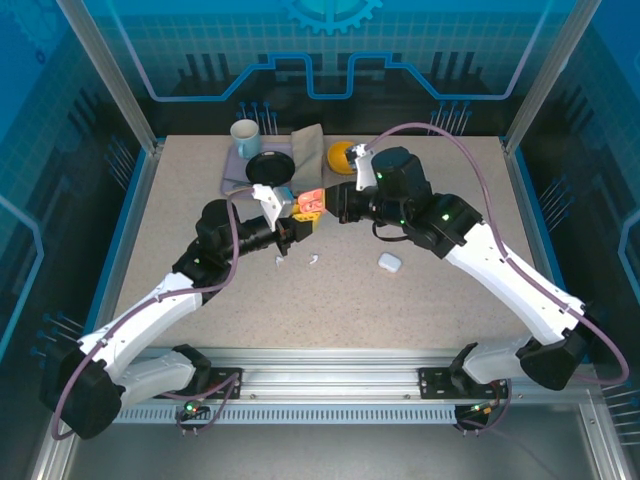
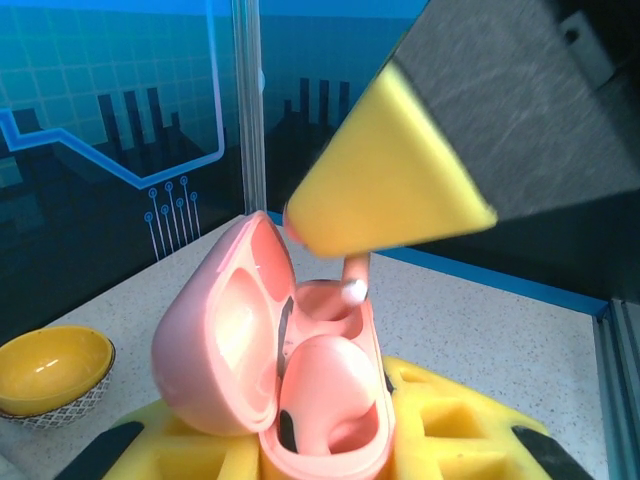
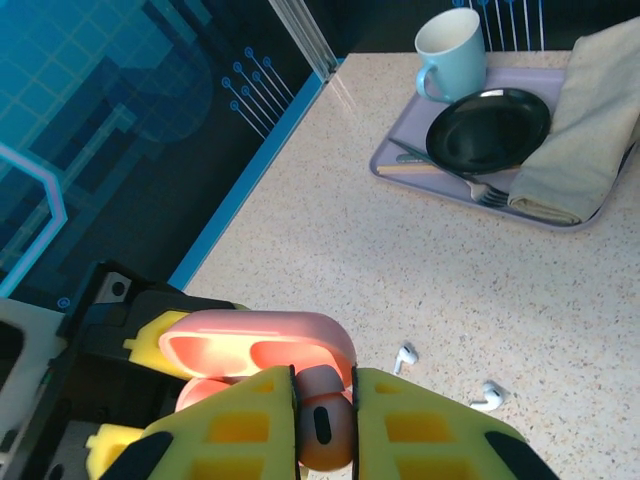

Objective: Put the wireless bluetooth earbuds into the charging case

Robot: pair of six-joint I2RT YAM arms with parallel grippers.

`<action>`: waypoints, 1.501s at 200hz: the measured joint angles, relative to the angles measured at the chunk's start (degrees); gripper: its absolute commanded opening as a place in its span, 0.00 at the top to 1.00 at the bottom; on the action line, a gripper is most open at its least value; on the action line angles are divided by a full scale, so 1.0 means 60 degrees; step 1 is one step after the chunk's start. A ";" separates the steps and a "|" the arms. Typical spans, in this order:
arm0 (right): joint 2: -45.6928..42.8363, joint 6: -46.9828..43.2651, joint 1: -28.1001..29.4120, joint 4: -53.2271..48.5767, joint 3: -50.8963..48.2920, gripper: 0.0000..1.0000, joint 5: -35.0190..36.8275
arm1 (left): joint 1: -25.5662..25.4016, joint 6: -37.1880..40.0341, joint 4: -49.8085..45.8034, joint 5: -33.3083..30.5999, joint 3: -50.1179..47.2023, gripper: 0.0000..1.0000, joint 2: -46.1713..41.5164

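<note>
Two white earbuds (image 3: 405,356) loose, one pink earbud (image 3: 322,425) pinched, one pink case (image 3: 262,345) open.

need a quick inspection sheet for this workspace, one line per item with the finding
surface: speckled beige table, no spills seen
job's things: pink charging case open, lid up; pink earbud stem-first at one of its wells; two white earbuds loose on the table; white case lying apart by the right arm
clutter: tray with mug, black plate, fork, folded cloth; yellow bowl beside it
grippers: left tool shut on the pink charging case; right tool shut on the pink earbud
cables: right cable arcs high above the table; left cable loops by the wrist
surroundings: blue printed panels, metal frame post
</note>
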 measured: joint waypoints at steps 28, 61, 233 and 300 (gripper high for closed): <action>-0.0200 -0.0233 -0.0098 -0.0018 0.0000 0.94 0.0029 | 0.0000 0.0004 -0.0106 0.0022 0.0000 1.00 0.0011; -0.0215 -0.0834 -0.0124 -0.0280 0.0189 0.94 0.0033 | 0.0000 0.0011 -0.0321 0.0036 0.0051 1.00 0.0040; 0.0178 -0.6688 0.1209 -0.0943 0.0943 0.98 0.2295 | 0.0000 0.0113 -0.1093 0.0419 0.0743 1.00 0.0251; 0.0364 -0.7475 0.1249 -0.1005 0.0980 0.99 0.3024 | 0.0000 0.0120 -0.1220 0.0423 0.0769 1.00 0.0299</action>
